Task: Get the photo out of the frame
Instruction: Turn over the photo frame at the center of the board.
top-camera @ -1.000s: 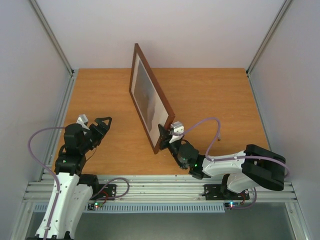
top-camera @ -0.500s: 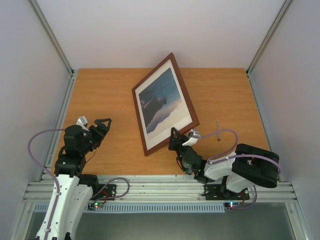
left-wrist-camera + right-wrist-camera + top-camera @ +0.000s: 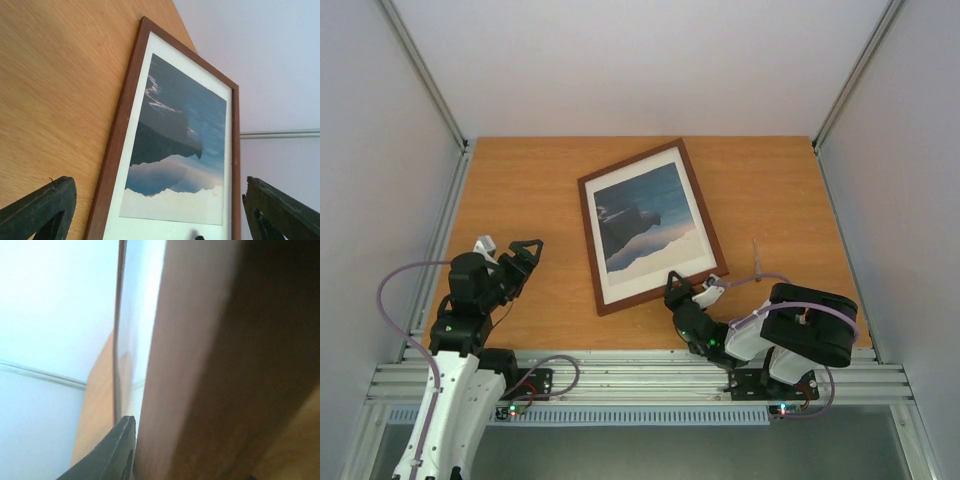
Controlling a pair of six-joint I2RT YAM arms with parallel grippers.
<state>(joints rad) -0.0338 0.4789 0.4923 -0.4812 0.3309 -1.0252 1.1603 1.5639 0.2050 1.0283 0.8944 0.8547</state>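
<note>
— So, where's the frame (image 3: pixel 591 245)?
— Face up at the middle of the table (image 3: pixel 520 180), the photo (image 3: pixel 645 220) inside. The right gripper (image 3: pixel 690 286) meets its near edge, grip unclear. The left gripper (image 3: pixel 510 243) gapes empty, probably readied to help.

Red-brown frame (image 3: pixel 590 247), white mat (image 3: pixel 656 281), blue photo (image 3: pixel 645 225) w/ dark ridge, orange wood-grain table (image 3: pixel 520 180).

Soft, even light filled the top view, leaving only faint shadows on the desk (image 3: pixel 520 180). The right wrist view was badly blurred: the frame (image 3: pixel 200 365) loomed out of focus at right, the upper left washed pale. The left wrist view was sharp.
</note>
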